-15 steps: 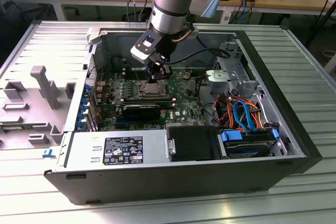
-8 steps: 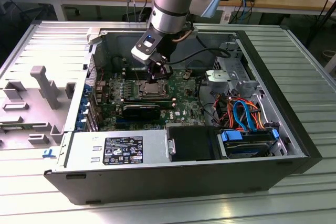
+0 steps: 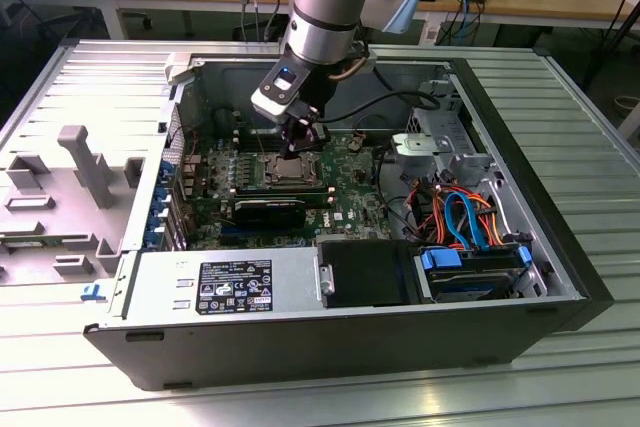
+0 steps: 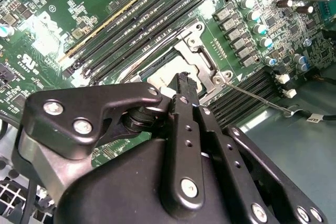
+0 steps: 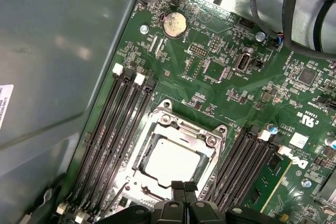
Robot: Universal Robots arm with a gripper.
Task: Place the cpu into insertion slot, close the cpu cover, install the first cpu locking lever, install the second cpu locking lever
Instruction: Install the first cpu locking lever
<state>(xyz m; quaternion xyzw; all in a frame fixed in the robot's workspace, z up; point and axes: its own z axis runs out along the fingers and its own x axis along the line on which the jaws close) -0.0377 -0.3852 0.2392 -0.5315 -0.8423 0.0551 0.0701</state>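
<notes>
The cpu (image 5: pixel 170 162), a pale silvery square, lies in the insertion slot (image 3: pixel 290 171) on the green board. The cpu cover (image 5: pixel 181 132), a silvery frame, lies flat around it. In both wrist views my gripper (image 5: pixel 182 186) hovers just over the socket's edge with its black fingertips (image 4: pixel 184 78) pressed together and nothing visible between them. A thin locking lever (image 4: pixel 258 96) sticks out from the socket's corner across the memory slots, unlatched. In the exterior view the gripper (image 3: pixel 298 147) reaches down into the open computer case right above the socket.
Long black memory slots (image 5: pixel 113 135) flank the socket on both sides. A coin battery (image 5: pixel 174 23) and black cables (image 5: pixel 286 14) lie beyond it. The case holds a power supply (image 3: pixel 220 287) and coloured cables (image 3: pixel 462 215). A grey plastic shroud (image 3: pixel 85 162) lies on the ribbed table.
</notes>
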